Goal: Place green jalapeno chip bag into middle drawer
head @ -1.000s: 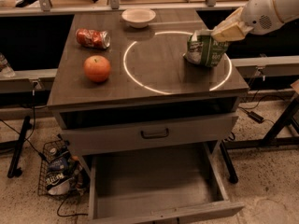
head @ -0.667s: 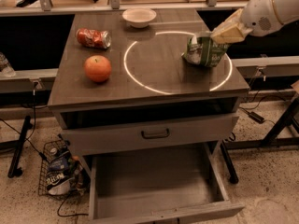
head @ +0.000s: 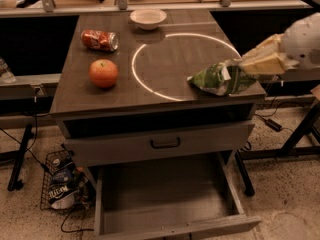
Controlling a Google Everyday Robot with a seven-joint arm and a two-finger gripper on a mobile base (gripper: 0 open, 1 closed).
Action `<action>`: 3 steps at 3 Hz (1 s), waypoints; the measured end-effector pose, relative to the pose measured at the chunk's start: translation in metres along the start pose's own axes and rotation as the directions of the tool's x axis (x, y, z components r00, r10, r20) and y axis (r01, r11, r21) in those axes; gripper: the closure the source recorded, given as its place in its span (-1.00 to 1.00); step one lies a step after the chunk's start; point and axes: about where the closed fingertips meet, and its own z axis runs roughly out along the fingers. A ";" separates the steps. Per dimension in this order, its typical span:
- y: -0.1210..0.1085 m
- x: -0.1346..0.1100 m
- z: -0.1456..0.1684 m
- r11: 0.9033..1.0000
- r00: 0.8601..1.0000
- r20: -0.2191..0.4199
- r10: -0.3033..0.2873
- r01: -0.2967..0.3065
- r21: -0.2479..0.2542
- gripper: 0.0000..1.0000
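Note:
The green jalapeno chip bag (head: 217, 77) hangs tilted at the front right corner of the table top (head: 165, 89). My gripper (head: 245, 66) comes in from the right and is shut on the bag's right end, holding it just above the top. The middle drawer (head: 165, 199) stands pulled open below the cabinet, its grey floor bare. The closed drawer front with a dark handle (head: 165, 143) is above it.
A crushed red soda can (head: 99, 39), an orange fruit (head: 103, 73) and a white bowl (head: 148, 18) sit on the table top. A wire basket of items (head: 62, 186) stands on the floor at the left. A dark stand leg (head: 300, 134) is at the right.
My gripper has carried the chip bag from the right middle of the table top toward the front right corner, and the bag now lies tilted sideways. The view is unchanged.

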 end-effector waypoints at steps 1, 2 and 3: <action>0.071 0.043 -0.033 0.995 0.997 -0.001 0.081 -0.081 -0.056 1.00; 0.073 0.042 -0.030 0.995 0.997 -0.002 0.073 -0.073 -0.064 1.00; 0.094 0.056 -0.024 0.993 0.998 -0.017 0.064 -0.065 -0.103 1.00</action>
